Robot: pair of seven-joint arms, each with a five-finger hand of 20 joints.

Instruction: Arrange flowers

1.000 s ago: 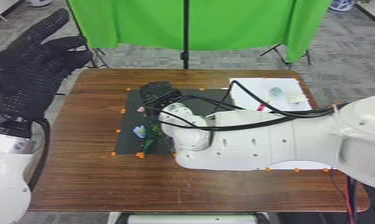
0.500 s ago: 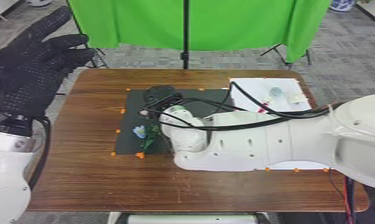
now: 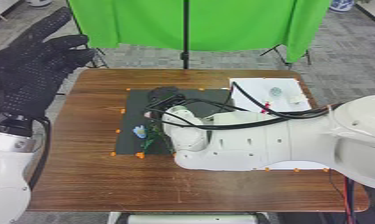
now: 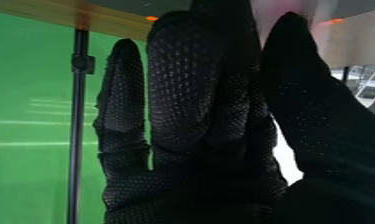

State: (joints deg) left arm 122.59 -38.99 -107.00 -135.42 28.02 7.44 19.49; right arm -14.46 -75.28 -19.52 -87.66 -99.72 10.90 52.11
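Observation:
My right hand (image 3: 165, 93) is over the upper left of the dark mat (image 3: 129, 120) in the head view. A pale pink flower (image 3: 149, 114) is just below it. In the right wrist view, the pink flower (image 4: 278, 6) is a blur between the thumb and fingers of my right hand (image 4: 188, 105), which appear to pinch it; the contact is partly hidden. A light blue flower (image 3: 139, 131) with green leaves lies on the mat's left part. My left hand (image 3: 32, 65) is raised at the left, beyond the table, fingers extended.
My right arm and its black cables cover much of the mat. On the white board (image 3: 248, 87) at the right are a pale oval item (image 3: 275, 92), a small whitish piece (image 3: 296, 99) and a red item (image 3: 266, 107). Orange markers line the mat's edges.
My right hand has shifted slightly right and toward the robot, and the pink flower has moved along with it. The blue flower and my left hand are nearly unchanged.

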